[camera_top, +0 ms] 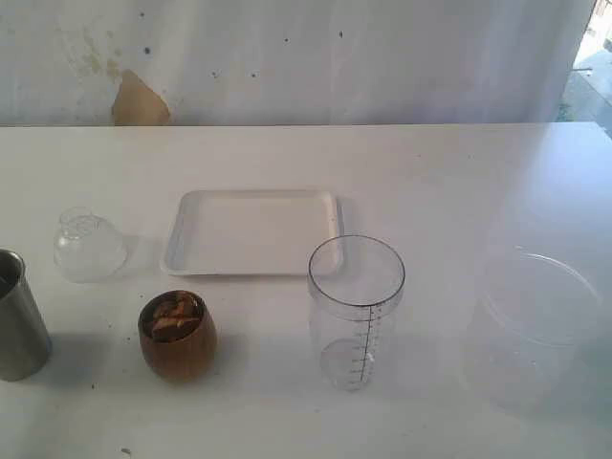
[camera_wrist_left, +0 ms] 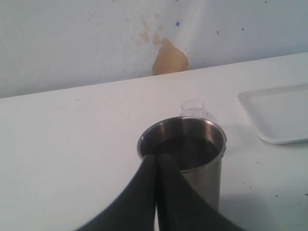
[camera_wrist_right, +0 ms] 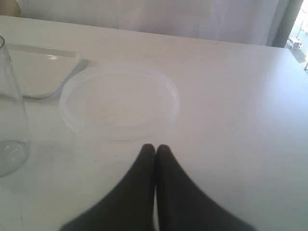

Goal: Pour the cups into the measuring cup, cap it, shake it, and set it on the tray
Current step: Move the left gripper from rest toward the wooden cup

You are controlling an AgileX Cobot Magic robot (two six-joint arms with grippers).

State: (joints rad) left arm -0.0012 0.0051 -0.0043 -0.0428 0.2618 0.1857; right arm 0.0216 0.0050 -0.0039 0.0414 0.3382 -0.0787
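The clear measuring cup (camera_top: 356, 311) with a black scale stands upright on the white table, in front of the white tray (camera_top: 253, 231). A brown wooden cup (camera_top: 178, 335) with brown pieces inside sits to its left. At the left edge stands the steel tumbler (camera_top: 17, 316), dark inside in the left wrist view (camera_wrist_left: 185, 154). The clear domed cap (camera_top: 88, 245) rests behind it. My left gripper (camera_wrist_left: 157, 158) is shut, its tips in front of the tumbler's near rim. My right gripper (camera_wrist_right: 155, 148) is shut and holds nothing. Neither arm shows in the exterior view.
A wide unmarked clear container (camera_top: 531, 325) stands at the right, just beyond my right gripper's tips (camera_wrist_right: 120, 101). A pale wall with a tan patch (camera_top: 140, 100) runs behind the table.
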